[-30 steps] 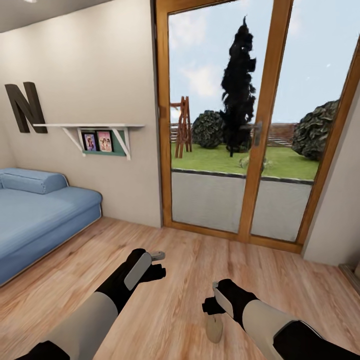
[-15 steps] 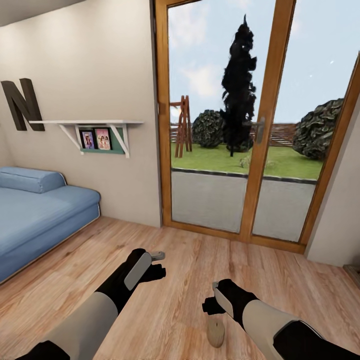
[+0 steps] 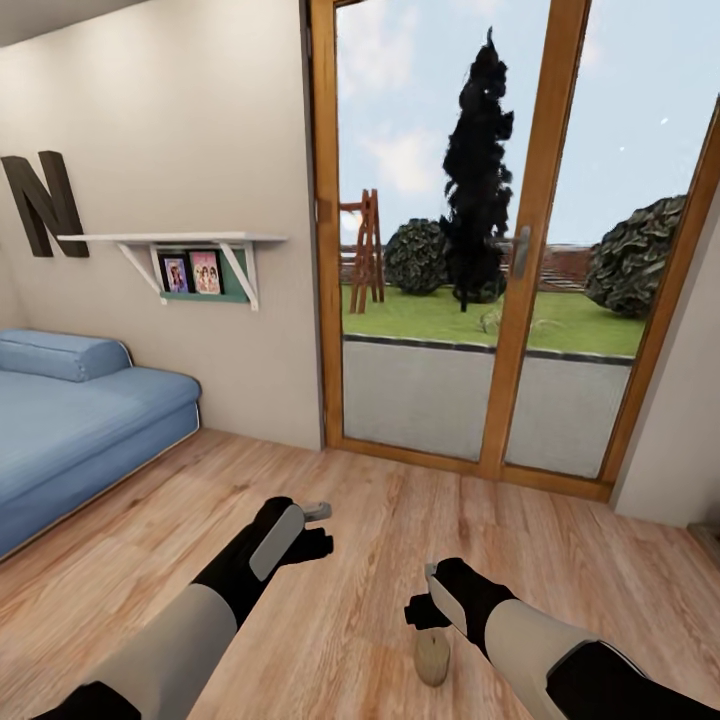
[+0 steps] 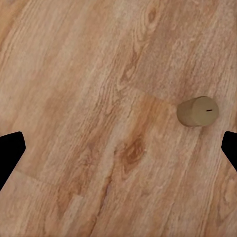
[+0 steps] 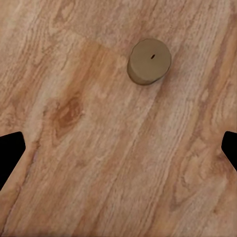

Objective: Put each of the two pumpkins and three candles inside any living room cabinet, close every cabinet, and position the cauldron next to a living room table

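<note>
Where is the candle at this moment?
In the head view the candle stands upright on the wooden floor, just below the right end effector, low and right of centre.

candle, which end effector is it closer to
The right end effector: the candle stands on the floor close by it, while the left end effector is farther off.

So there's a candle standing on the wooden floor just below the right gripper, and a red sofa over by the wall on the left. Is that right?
Nearly. The sofa is blue, not red, as the head view shows. The rest holds: a candle stands on the wooden floor just below the right gripper, and the sofa is by the wall on the left.
</note>
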